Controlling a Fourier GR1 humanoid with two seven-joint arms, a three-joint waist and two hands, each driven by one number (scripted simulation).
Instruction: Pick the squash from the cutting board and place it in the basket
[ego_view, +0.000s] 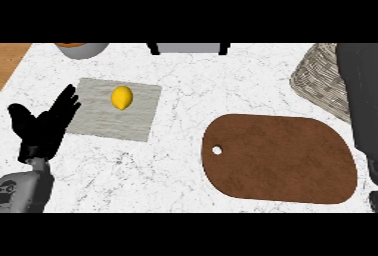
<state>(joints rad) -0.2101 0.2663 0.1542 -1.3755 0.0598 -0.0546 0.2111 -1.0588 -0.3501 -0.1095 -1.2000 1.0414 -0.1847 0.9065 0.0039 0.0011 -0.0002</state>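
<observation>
squash (122, 97) right of open left hand (43, 125)

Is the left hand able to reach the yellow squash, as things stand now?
Probably yes. The left hand is open at the left edge of the grey mat. The squash lies on that mat, to the hand's right, and nothing stands between them.

white marble-look counter (221, 85): smooth | brown wooden cutting board (284, 157): matt | grey cloth mat (114, 117): rough | woven wicker basket (321, 80) at right edge: coarse
</observation>
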